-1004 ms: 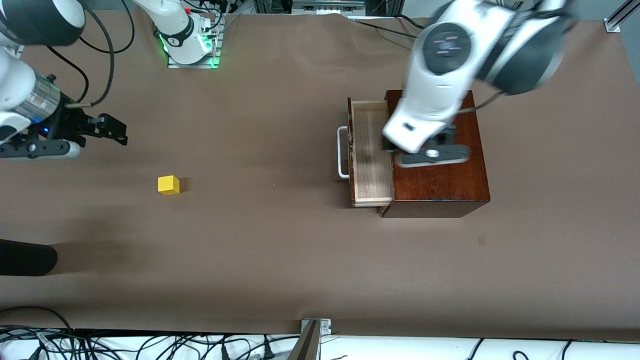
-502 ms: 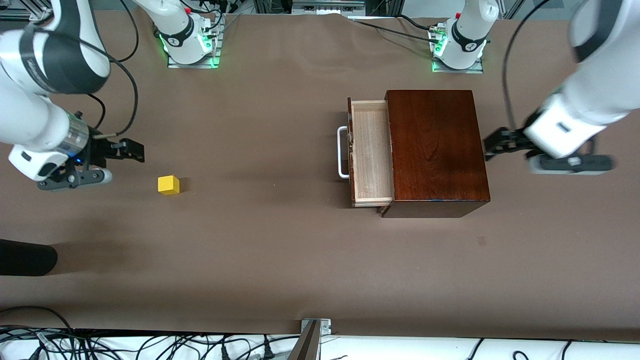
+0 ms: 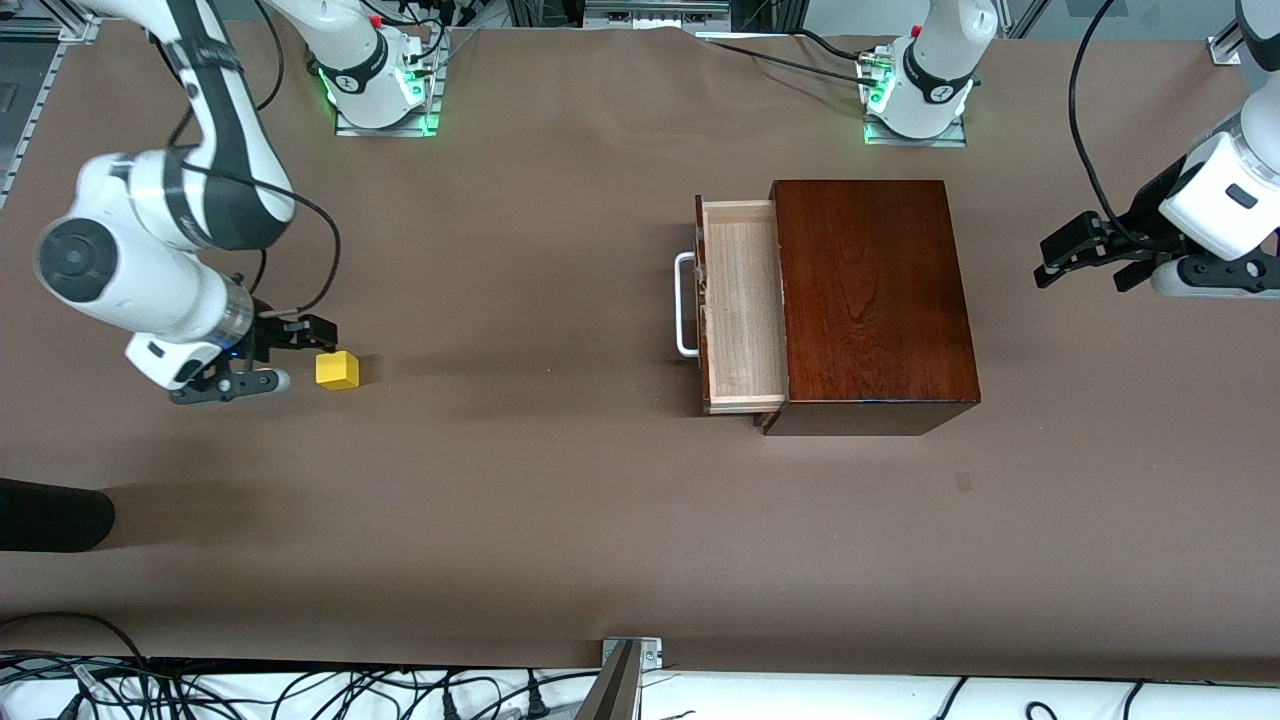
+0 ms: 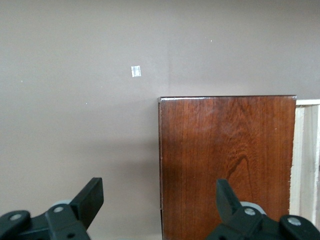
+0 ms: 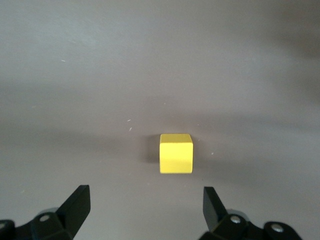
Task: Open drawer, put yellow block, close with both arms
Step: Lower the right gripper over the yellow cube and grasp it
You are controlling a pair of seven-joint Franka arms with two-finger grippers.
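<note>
The yellow block [image 3: 338,369] sits on the brown table toward the right arm's end. My right gripper [image 3: 303,338] is still well above the table near it, open; in the right wrist view the block [image 5: 176,153] lies just ahead of the gripper [image 5: 146,197], not between the fingers. The drawer [image 3: 742,300] stands pulled out of the mahogany box [image 3: 870,300], its white handle [image 3: 685,305] facing the block, and its pale wood inside holds nothing. My left gripper [image 3: 1085,268] hangs open over the table at the left arm's end. In the left wrist view the gripper [image 4: 159,192] looks down on the box [image 4: 225,165].
The two arm bases [image 3: 380,85] [image 3: 915,90] stand along the table's edge farthest from the front camera. A dark rounded object [image 3: 50,515] pokes in at the right arm's end, nearer the camera than the block. A small mark [image 3: 962,482] sits on the table near the box.
The left arm swung from over the box and drawer out to the left arm's end of the table. The right gripper came down and closer to the yellow block.
</note>
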